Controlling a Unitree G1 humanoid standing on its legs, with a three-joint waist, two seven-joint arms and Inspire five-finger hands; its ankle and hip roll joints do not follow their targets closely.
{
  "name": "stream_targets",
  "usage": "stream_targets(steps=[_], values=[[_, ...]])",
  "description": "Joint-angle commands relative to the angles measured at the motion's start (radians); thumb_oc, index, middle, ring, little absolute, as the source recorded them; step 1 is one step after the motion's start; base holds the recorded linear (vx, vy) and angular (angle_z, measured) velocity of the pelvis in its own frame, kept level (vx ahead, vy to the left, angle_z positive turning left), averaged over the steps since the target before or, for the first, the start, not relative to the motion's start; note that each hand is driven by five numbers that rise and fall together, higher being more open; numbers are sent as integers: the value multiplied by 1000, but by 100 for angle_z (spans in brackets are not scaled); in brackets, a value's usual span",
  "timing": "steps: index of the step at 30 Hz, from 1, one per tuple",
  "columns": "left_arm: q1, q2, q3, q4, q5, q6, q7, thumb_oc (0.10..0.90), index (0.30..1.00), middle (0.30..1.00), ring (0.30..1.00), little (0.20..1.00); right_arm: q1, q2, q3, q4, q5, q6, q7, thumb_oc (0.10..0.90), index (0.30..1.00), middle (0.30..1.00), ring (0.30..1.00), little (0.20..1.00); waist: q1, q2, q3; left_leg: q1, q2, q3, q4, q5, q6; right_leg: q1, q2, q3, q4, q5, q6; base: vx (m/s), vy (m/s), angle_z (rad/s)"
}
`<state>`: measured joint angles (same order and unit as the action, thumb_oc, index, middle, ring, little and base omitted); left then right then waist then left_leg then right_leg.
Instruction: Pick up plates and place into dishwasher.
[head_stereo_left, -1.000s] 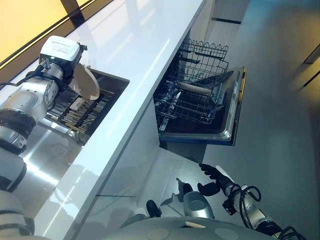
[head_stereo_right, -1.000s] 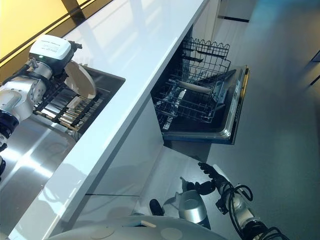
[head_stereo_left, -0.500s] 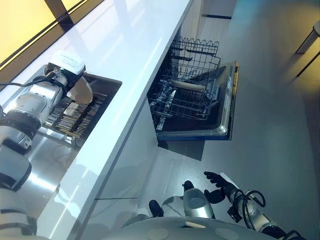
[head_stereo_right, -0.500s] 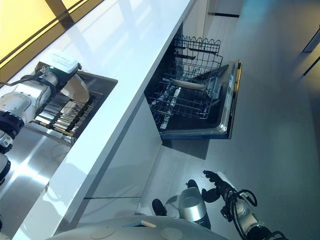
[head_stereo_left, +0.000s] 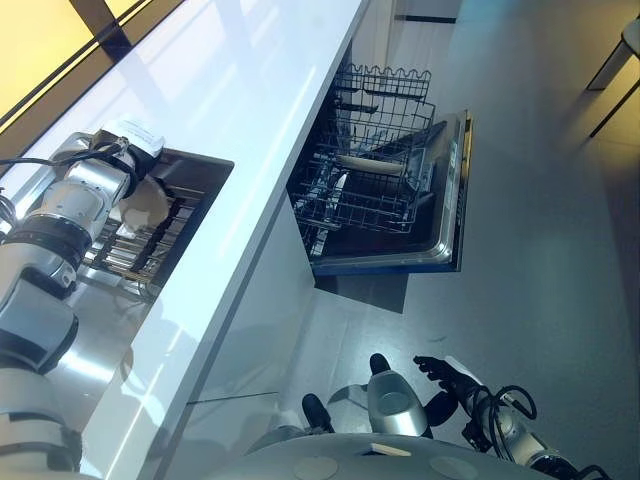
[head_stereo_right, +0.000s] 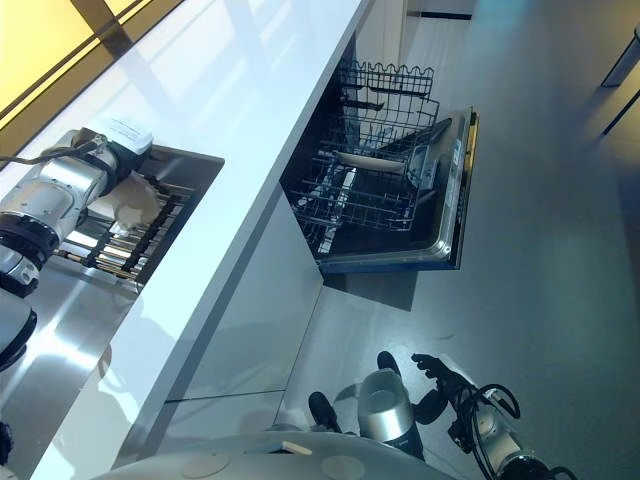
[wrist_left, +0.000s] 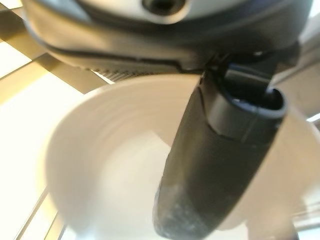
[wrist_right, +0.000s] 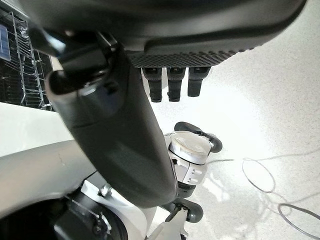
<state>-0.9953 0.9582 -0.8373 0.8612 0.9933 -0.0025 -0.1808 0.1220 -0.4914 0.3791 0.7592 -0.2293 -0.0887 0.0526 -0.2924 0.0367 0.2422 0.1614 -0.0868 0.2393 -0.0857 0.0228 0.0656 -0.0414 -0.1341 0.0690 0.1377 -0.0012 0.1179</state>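
Thumb of my left hand (wrist_left: 220, 165) pinches round white plate (wrist_left: 100, 190), frame left; right hand (head_stereo_left: 447, 375) relaxed, lower right.

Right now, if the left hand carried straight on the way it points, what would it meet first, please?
Most likely the white plate: the left hand has its thumb lying right across it, over the sink rack. The thumb already touches it.

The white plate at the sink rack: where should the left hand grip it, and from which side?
By its rim, from above. The plate is in the left hand's grip over the rack in the sink, and the left hand's thumb already lies across its concave face.
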Motion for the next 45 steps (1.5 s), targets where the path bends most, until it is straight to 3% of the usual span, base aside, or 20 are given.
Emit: stream_targets(steps=[1,8,13,21,29,34,38,41,45], values=[[-157,40,31,61,20,95,114,100,300,300,300,200,18,-36,49,-46,-13,-40,-8,800,900,900,900,900,10,15,-74,-52,-38,-44,157,-187,7,-167,24,8,8,153,61,-58,-46,5],[-187,64,39,4,-187,91,279,100,300,300,300,200,11,-22,63,-51,-12,-67,-63,800,900,900,900,900,32,9,-91,-42,-25,-52,144,-180,2,-139,28,-4,5,124,61,-69,-54,10],[-167,127,100,-137,-397,90,384,100,300,300,300,200,-6,-25,44,-130,25,-50,-144,800,900,900,900,900,62,1,-106,-37,-13,-59,135,-174,-1,-109,33,-16,4,95,61,-104,-84,6],[98,244,427,-524,-707,37,473,100,300,300,300,200,-9,-15,3,-356,135,-18,-155,800,900,900,900,900,141,-16,-143,-24,16,-85,105,-159,-18,-7,56,-62,-69,41,37,-122,-105,13],[469,200,800,-801,-833,-21,533,100,300,300,300,200,-13,-17,-96,-688,185,-21,-201,800,900,900,900,900,192,-15,-168,-16,44,-113,49,-119,-35,64,89,-96,-102,-6,0,-112,-64,16],[671,143,940,-911,-857,-89,553,100,300,300,300,200,-61,-41,-202,-929,181,-68,-362,800,900,900,900,900,212,-12,-173,-12,54,-119,34,-105,-43,90,102,-109,-127,-11,-14,-92,-27,18],[719,77,959,-982,-892,-153,539,100,300,300,300,200,-140,-79,-240,-1063,83,-136,-471,800,900,900,900,900,232,-3,-178,-18,60,-123,34,-95,-51,102,102,-122,-134,-15,-20,-57,-3,6],[693,39,914,-1041,-924,-178,498,100,300,300,300,200,-238,-137,-231,-1132,16,-163,-524,800,900,900,900,900,253,-2,-184,-22,61,-128,37,-93,-53,111,100,-137,-134,-23,-24,-49,2,4],[631,-8,841,-1096,-983,-204,433,100,300,300,300,200,-363,-174,-179,-1159,-12,-171,-490,800,900,900,900,900,274,-8,-192,-26,61,-136,42,-90,-58,125,98,-155,-136,-30,-30,-27,2,11]])
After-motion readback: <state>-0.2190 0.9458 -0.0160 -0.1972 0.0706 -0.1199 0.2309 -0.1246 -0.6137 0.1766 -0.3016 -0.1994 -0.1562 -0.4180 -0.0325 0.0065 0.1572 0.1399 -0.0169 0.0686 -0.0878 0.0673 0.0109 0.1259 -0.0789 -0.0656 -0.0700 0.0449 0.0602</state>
